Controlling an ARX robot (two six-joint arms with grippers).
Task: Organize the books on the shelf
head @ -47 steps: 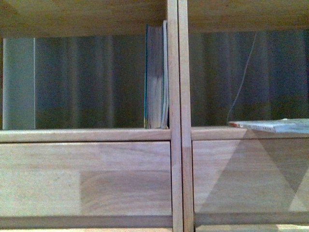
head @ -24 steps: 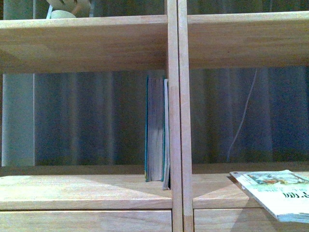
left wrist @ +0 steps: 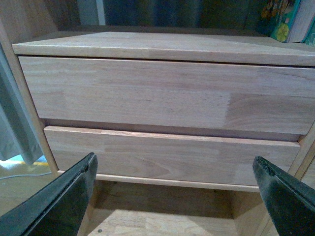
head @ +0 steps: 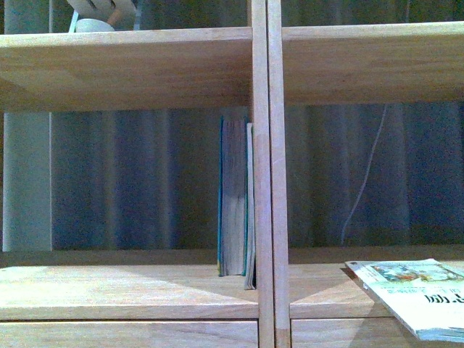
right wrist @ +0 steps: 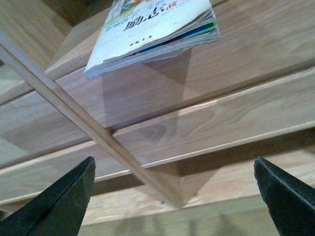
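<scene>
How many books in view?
3. Thick teal book upright in the left compartment; thin pale book between it and the divider; paperback lying flat in the right compartment, overhanging the front edge. More may be hidden.

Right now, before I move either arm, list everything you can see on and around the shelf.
shelf: one, light wood, two columns, fills the front view
drawer fronts: two visible, light wood, under the left compartment
teal book: one, teal cover, upright in the left compartment
thin pale book: one, pale, upright between the teal book and the divider
paperback: one, white, flat in the right compartment, overhanging the front edge
pale object: one, whitish, upper left board, cut off
cable: one, white, behind the right compartment
curtain: dark, behind the shelf
left gripper: black, open, empty
right gripper: black, open, empty
</scene>
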